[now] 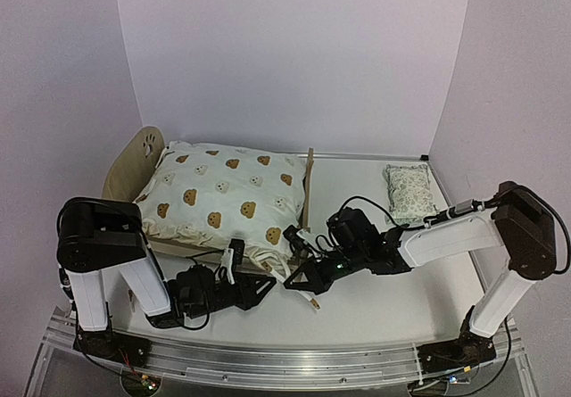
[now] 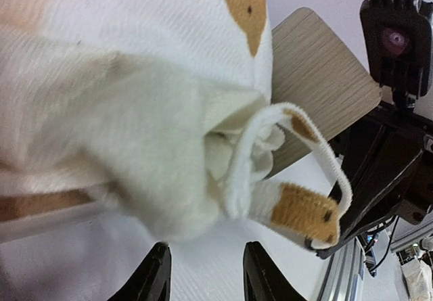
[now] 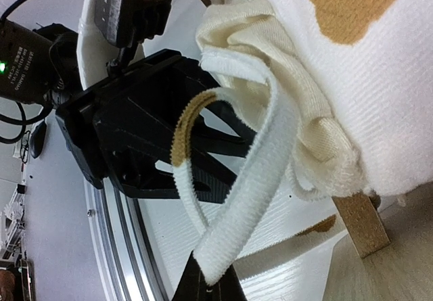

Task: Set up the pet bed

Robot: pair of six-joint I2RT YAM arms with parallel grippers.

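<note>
The plywood pet bed stands at the left of the table, its paw-print headboard [image 1: 143, 152] far left and its footboard [image 1: 308, 192] at the middle. The cream bear-print quilt [image 1: 223, 196] covers it and hides the mattress. My right gripper [image 1: 299, 278] is shut on the quilt's hanging front corner [image 3: 230, 199], its jaws closed on a looped fabric tie. My left gripper [image 1: 259, 290] is open and empty, its fingers [image 2: 157, 274] apart just below the quilt [image 2: 122, 111], not touching it. The footboard [image 2: 318, 78] shows behind.
The small green-patterned pillow [image 1: 410, 192] lies at the far right of the table near the wall. The two grippers are close together at the bed's front corner; the left one [image 3: 135, 139] fills the right wrist view. A metal rail [image 1: 285, 361] runs along the near edge.
</note>
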